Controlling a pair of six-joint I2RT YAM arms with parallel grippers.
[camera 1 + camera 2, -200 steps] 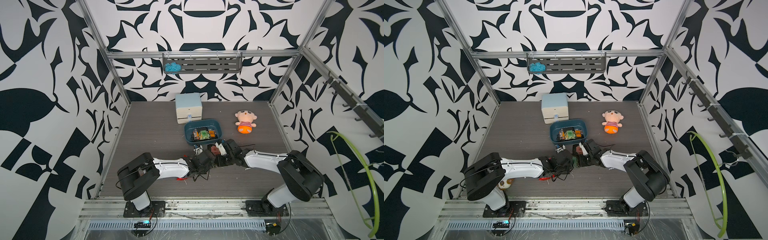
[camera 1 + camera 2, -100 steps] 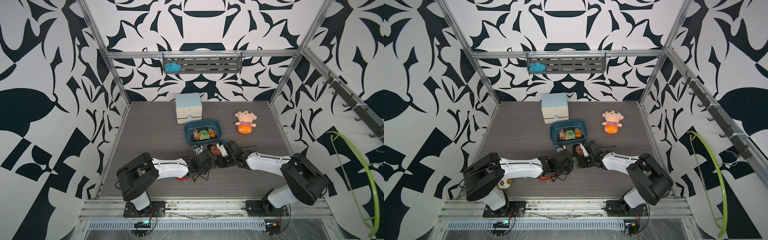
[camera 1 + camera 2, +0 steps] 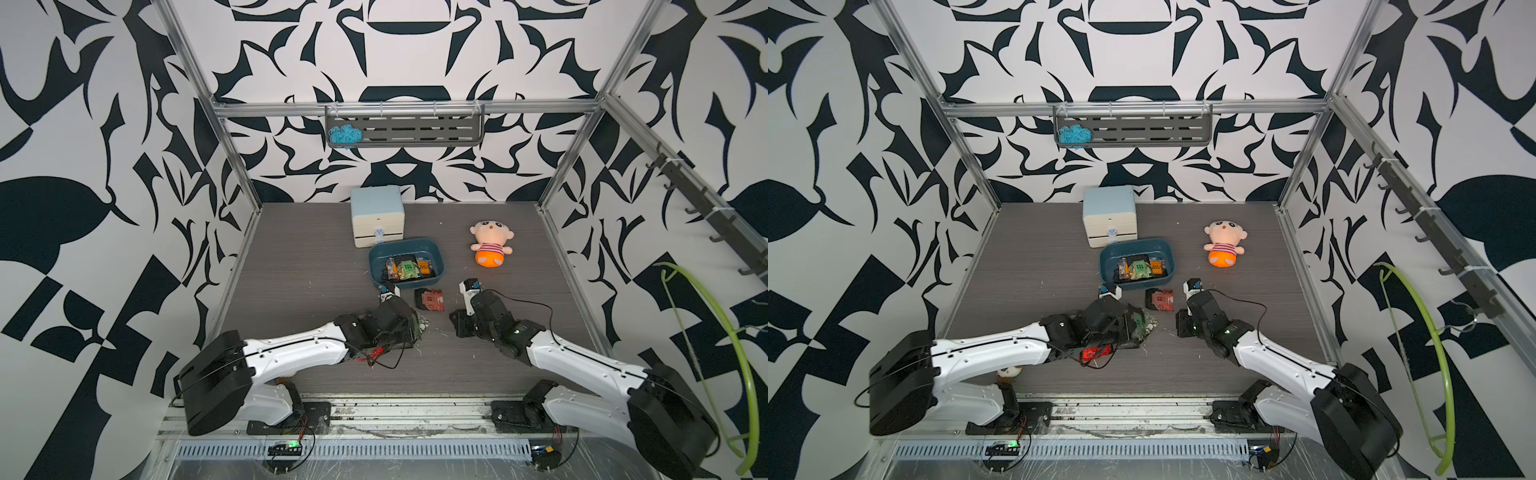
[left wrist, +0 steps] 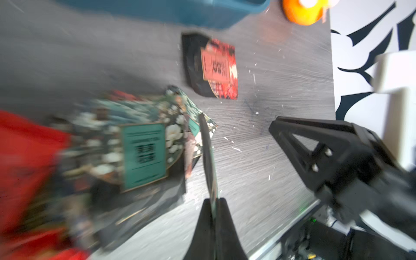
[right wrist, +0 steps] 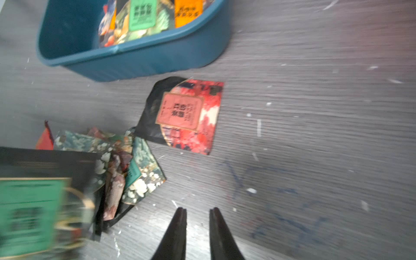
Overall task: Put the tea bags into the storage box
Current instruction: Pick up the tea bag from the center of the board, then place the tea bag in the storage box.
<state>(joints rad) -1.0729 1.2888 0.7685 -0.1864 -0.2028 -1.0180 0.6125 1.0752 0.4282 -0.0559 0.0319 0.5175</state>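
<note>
The teal storage box (image 3: 405, 240) (image 3: 1136, 240) (image 5: 157, 58) holds several tea bags (image 3: 409, 268) (image 5: 144, 15). A red tea bag (image 3: 430, 299) (image 3: 1160, 300) (image 4: 216, 67) (image 5: 186, 114) lies flat on the table just in front of it. A loose pile of dark tea bags (image 3: 1144, 326) (image 4: 144, 153) (image 5: 135, 175) sits by my left gripper (image 4: 213, 202), which is shut on a black, green-labelled tea bag (image 4: 208, 157) (image 5: 31, 213), seen edge-on in the left wrist view. My right gripper (image 5: 197, 211) (image 3: 457, 324) is slightly open and empty, to the right of the pile.
A pale blue drawer cabinet (image 3: 377, 216) stands behind the box. A plush doll (image 3: 490, 243) lies at the back right. A wall shelf (image 3: 405, 131) holds blue yarn. Red packets lie under the left wrist. White crumbs dot the table.
My left gripper closed on a tea bag from the pile. My right gripper drew back to the right and its jaws parted, leaving the red tea bag lying uncovered.
</note>
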